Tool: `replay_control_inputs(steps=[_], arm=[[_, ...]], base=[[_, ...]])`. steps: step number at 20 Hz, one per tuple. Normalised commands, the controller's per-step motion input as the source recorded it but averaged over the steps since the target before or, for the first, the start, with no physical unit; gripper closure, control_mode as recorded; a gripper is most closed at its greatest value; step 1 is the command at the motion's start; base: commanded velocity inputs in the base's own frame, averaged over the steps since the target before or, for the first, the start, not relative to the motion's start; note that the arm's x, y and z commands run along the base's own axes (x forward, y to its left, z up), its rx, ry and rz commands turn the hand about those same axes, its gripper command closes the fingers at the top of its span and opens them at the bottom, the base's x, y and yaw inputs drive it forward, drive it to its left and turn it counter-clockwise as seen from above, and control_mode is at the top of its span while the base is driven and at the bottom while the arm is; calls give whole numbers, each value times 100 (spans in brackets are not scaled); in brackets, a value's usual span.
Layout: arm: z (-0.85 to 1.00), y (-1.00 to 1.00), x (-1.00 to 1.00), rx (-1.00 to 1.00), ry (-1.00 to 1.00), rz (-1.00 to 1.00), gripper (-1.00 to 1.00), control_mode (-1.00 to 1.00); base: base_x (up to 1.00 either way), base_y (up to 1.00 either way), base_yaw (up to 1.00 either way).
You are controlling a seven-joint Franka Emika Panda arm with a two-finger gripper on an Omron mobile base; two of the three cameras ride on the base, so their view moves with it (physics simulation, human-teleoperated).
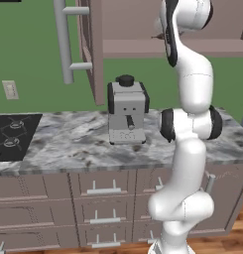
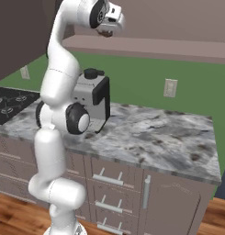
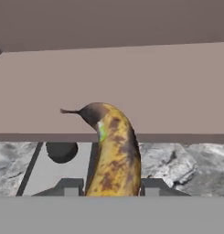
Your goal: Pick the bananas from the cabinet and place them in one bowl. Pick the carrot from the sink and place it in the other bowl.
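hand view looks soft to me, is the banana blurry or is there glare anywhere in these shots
Hand view: the banana between the gripper tips is slightly soft, its blotches still readable, no glare. Left base view: flat even light, no bright spots on the coffee machine. Right base view: the marble counter is matte, with only faint shading under the machine.

The white arm rises in a tall column, its upper links reaching high and bending forward at the wrist. The gripper (image 3: 114, 186) sits at the top of the reach, level with the open shelf. Its two dark fingertips (image 3: 70, 186) stand on either side of a banana (image 3: 114, 151), closed against it, with the stem end extending ahead of the fingers.
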Motion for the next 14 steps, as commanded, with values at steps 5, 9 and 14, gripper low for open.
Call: replay_control_inputs(steps=[5,9,14], arm=[[-52,-1,-100,0,0,10,100,-100],[-81,-1,-100,0,0,11,100,-100],[-94,0,-100,0,0,10,100,-100]], base=[[0,0,0],[0,0,0],[0,0,0]])
